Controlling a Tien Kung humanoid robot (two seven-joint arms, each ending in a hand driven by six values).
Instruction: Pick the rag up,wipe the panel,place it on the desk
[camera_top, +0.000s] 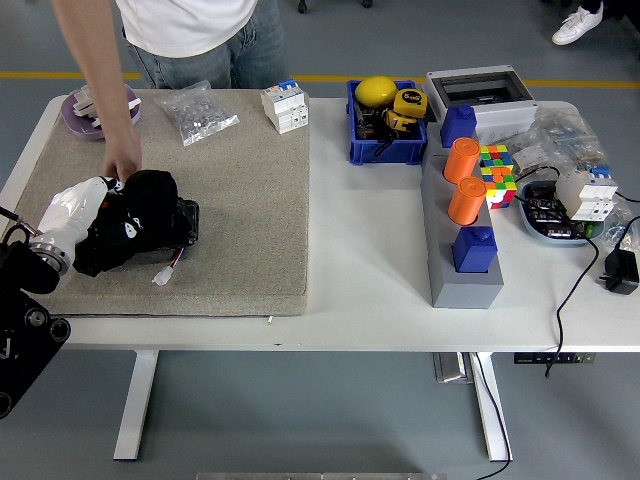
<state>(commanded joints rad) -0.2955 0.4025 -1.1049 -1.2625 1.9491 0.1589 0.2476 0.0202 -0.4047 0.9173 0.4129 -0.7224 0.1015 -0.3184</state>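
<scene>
Head view, left side: the left robot hand (120, 232) comes in from the lower left with its fingers wrapped in a black rag (143, 205), gripping it and pressing it down on the dark panel (183, 222).
Rag position: bunched over the panel's left and middle part, so only the panel's right end shows; this looks like the wiping step, with the setting-down on the worktop (370, 260) not yet done.
Panel: lies flat on the beige mat (240, 220), a small white connector on red wires (165, 274) trailing from its near edge; the mat probably keeps it from sliding.
Person: stands at the far side, one hand (122, 160) reaching down to the panel's far edge just beside the rag, seemingly to steady it.
Head view, right side: blue bin (383, 150) of tools and a grey block (462, 285) with orange and blue pegs stand well apart from the wiping.
Right robot hand: not in view.
</scene>
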